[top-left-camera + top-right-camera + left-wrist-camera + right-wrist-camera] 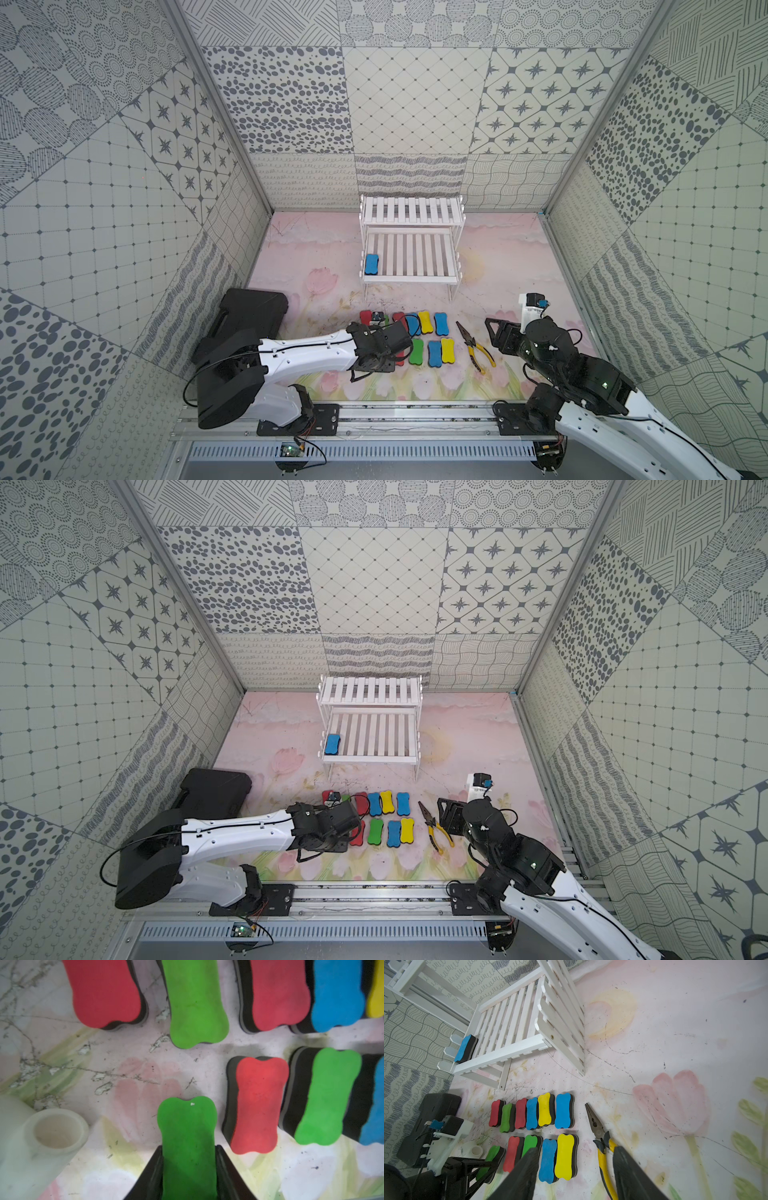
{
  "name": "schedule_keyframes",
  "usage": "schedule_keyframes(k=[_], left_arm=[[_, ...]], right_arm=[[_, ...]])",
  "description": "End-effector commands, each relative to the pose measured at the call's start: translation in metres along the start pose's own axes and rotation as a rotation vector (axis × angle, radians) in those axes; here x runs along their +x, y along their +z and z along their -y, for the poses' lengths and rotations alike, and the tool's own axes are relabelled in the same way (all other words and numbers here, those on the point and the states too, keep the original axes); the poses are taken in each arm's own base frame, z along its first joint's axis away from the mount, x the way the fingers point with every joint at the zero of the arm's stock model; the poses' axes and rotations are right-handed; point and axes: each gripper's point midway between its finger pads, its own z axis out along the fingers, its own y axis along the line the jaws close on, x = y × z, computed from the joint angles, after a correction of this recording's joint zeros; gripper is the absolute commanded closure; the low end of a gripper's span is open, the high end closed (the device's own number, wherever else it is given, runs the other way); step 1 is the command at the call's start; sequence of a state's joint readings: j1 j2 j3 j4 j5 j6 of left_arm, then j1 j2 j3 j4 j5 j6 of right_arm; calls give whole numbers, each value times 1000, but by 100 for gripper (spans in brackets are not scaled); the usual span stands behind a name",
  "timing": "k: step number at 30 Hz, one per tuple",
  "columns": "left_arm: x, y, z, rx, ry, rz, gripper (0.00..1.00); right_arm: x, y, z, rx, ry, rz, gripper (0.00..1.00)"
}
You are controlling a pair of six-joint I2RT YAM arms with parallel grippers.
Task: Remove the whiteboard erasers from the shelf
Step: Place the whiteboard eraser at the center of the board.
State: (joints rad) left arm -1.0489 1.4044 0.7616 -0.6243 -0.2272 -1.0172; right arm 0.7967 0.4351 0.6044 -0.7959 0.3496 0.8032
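Green eraser [187, 1122] — half hidden in left end effector [189, 1147]

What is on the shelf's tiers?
One blue eraser lies on the lower tier of the shelf, at its left end. The upper tier holds nothing. The lower tier's rear edge is hidden beneath the upper one.

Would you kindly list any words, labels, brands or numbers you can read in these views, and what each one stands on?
None can be read.
The whiteboard erasers, the shelf, the pliers and the black case show no print.
A small circuit board on the front rail may carry markings, too small to tell.
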Motion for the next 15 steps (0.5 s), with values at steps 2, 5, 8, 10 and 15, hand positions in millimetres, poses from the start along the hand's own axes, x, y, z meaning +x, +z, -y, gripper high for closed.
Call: schedule_keyframes(k=[2,5,8,10,15], left_arm=[[-8,10,12,24,10,-11,61],[-11,15,12,24,5,-14,60],[-11,21,12,18,2,-27,60],[-10,23,13,19,3,-36,59],[-12,19,10,6,3,-28,51]], right_arm=[[-10,-3,-5,-25,11,42,38],[-9,-3,-5,-24,10,41,38],[-9,-3,-4,-24,11,41,38],[-9,-3,-4,-23,13,41,38],[-10,-3,-4,-23,16,42,38]])
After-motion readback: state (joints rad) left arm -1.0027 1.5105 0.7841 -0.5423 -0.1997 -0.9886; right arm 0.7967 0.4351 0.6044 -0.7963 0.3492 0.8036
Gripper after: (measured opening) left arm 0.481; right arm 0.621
